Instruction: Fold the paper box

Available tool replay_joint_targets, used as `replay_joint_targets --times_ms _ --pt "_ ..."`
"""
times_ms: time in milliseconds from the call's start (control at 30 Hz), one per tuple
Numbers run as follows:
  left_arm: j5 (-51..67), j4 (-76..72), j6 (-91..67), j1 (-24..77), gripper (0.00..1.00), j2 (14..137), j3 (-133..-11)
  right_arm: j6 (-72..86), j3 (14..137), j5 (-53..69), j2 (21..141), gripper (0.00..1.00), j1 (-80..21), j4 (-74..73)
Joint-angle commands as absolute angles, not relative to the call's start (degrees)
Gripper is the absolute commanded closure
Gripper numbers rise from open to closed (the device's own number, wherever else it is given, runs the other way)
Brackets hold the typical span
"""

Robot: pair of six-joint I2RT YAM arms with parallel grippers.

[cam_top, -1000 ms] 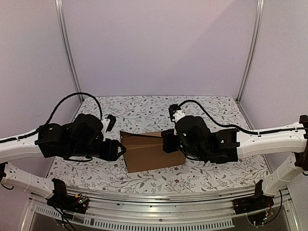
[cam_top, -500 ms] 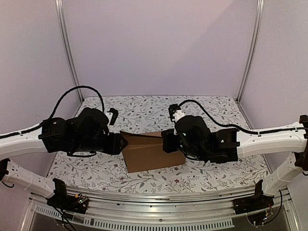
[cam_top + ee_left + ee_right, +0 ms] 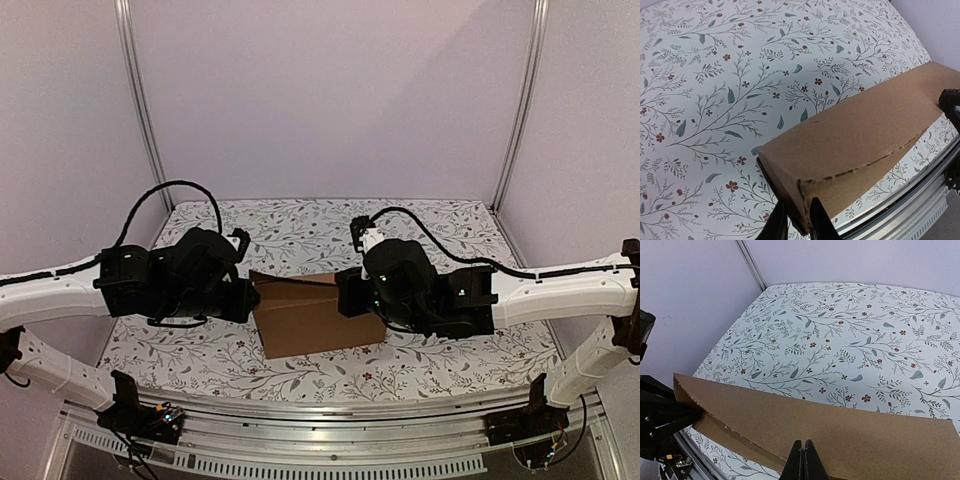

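The paper box [image 3: 318, 316] is brown cardboard, partly folded, lying in the middle of the table between both arms. My left gripper [image 3: 249, 297] is at its left end. In the left wrist view the fingers [image 3: 777, 226] are closing on the box's near corner wall [image 3: 850, 145], one finger on each side. My right gripper [image 3: 347, 296] is at the box's right end. In the right wrist view its gripper [image 3: 803, 460] is shut, fingertips together against a broad raised panel of the box [image 3: 840, 432], which spans the view.
The table has a floral cloth [image 3: 300, 235]. A metal rail [image 3: 320, 425] runs along the near edge. Lilac walls and two corner posts [image 3: 140, 100] close in the back and sides. Black cables loop over both arms.
My left arm has swung right and slightly away from the near edge, closer to the box's left end. The right arm and the box have hardly moved.
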State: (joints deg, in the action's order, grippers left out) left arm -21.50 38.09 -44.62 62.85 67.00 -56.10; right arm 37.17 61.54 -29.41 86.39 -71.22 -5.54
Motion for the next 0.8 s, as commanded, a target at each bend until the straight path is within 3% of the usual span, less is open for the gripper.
replay_joint_targets --times_ms 0,233,767 --pt "-22.8 39.2 -44.4 62.2 0.88 67.5 -55.9 37.2 58.0 -25.7 90.4 0.99 -71.1 -19.2" --pt "-23.5 40.0 -44.3 62.2 1.00 67.4 -56.0 37.2 57.9 -25.8 90.3 0.99 -71.1 -19.0" --pt "-28.1 46.4 -43.4 62.2 1.00 65.5 -57.3 37.4 57.9 -25.8 90.4 0.99 -71.2 -18.8"
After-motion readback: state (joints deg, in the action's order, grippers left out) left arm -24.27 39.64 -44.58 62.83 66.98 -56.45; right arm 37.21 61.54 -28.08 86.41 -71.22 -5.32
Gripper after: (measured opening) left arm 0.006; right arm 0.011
